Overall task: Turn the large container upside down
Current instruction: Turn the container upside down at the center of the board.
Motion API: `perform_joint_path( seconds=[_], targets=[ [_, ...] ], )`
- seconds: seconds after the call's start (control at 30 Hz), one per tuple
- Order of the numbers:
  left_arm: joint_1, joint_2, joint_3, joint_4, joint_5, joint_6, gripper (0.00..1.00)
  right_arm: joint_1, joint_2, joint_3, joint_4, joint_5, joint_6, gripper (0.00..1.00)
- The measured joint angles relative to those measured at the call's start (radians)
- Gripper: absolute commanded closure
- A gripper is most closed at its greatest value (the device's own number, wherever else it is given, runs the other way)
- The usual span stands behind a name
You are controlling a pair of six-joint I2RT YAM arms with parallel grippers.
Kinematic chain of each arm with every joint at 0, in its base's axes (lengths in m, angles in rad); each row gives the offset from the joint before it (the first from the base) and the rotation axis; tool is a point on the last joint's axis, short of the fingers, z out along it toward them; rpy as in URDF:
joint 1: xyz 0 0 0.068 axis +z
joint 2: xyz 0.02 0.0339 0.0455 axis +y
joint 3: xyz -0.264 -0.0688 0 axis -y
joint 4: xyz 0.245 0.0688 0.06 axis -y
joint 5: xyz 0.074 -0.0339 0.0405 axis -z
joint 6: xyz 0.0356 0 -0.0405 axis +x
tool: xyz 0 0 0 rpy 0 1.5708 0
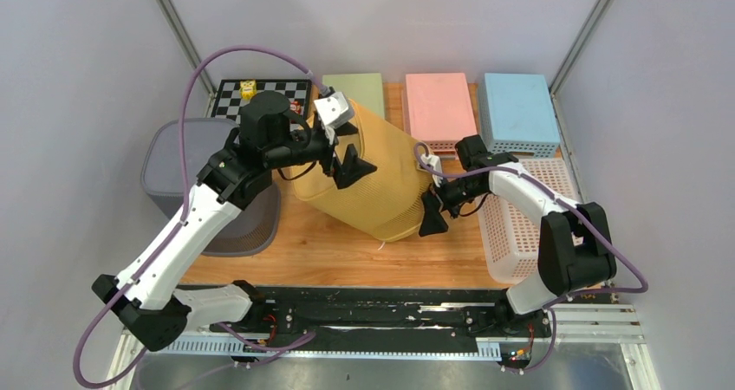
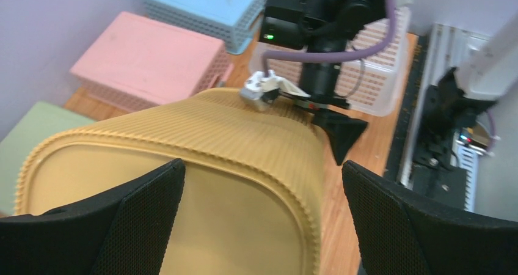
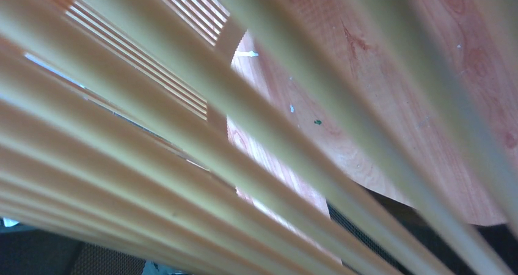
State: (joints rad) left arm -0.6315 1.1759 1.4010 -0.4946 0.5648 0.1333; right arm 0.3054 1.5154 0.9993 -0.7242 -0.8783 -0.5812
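The large container (image 1: 381,186) is a yellow slatted bin, tilted on the wooden table (image 1: 329,251) with its flat base (image 2: 201,226) turned up and back toward the left. My left gripper (image 1: 345,147) is open at that base. In the left wrist view its two black fingers (image 2: 128,220) stand wide apart, with a corner of the base between them (image 2: 262,220). My right gripper (image 1: 428,192) is open against the container's right side. In the right wrist view the yellow slats (image 3: 201,146) fill the frame, and both dark fingers show only in part behind them.
A grey bin (image 1: 178,178) stands at the left under the left arm. A white basket (image 1: 524,225) sits at the right. Green (image 1: 357,91), pink (image 1: 439,108) and blue (image 1: 518,108) boxes line the back, beside a checkerboard (image 1: 269,91).
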Motion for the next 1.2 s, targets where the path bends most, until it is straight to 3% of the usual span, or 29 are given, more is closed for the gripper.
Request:
perform_joint_path(
  seconds=[0.23,0.47,0.77,1.2],
  targets=[
    [-0.004,0.063,0.026,0.045,-0.260,-0.025,0.00,0.006,-0.006,-0.006,0.026,-0.010,0.040,0.00],
    [-0.020,0.067,0.026,0.045,-0.397,-0.047,0.06,0.017,-0.037,-0.014,0.046,0.013,0.046,0.00],
    [-0.022,0.069,0.008,0.041,-0.475,-0.047,0.07,0.028,-0.078,-0.014,0.042,0.128,0.009,0.00],
    [-0.061,0.099,0.020,0.069,-0.517,-0.047,0.08,-0.026,-0.050,-0.014,0.019,0.095,-0.079,0.00]
  ],
)
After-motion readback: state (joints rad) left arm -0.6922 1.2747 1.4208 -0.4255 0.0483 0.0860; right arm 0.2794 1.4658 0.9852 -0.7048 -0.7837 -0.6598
